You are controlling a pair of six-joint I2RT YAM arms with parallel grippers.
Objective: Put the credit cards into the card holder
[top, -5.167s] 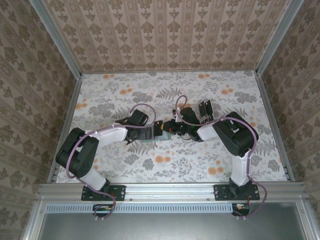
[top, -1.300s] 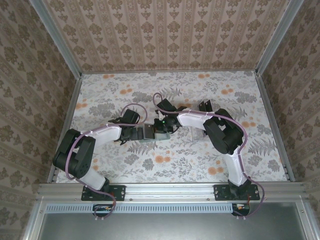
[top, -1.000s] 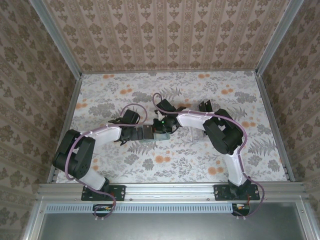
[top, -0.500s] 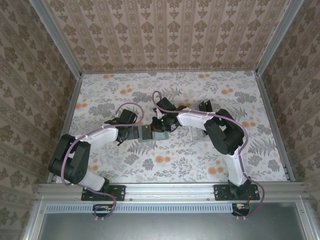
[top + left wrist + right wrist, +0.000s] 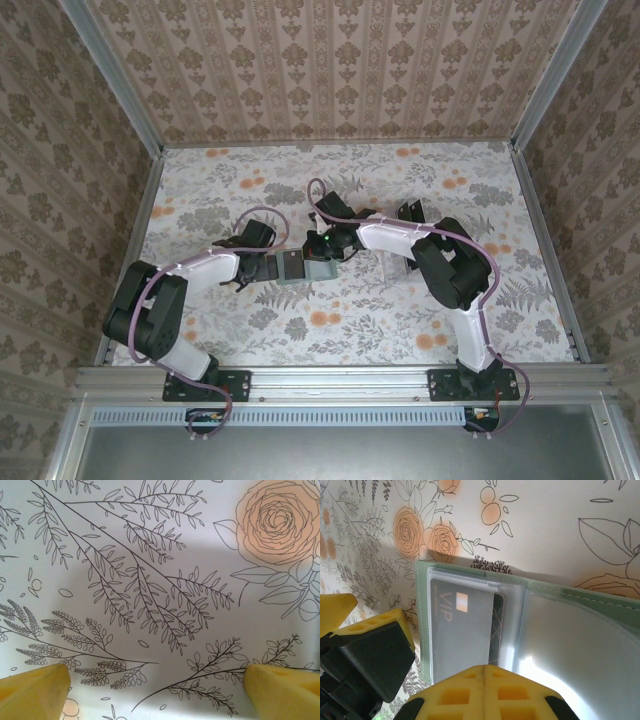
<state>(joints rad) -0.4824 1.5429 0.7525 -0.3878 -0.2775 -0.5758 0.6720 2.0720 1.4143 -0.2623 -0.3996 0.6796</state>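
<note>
Left end effector [image 5: 157,692] apart; right end effector [image 5: 485,672] together, covering the lower edge of the card holder [image 5: 580,596].

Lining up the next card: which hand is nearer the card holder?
Right. The right hand sits shut directly over the open card holder; the left hand hangs open over tablecloth beside it.

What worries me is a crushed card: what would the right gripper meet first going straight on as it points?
Probably the black card sleeved in the open card holder, directly ahead of the shut right gripper; the gap is unclear.
</note>
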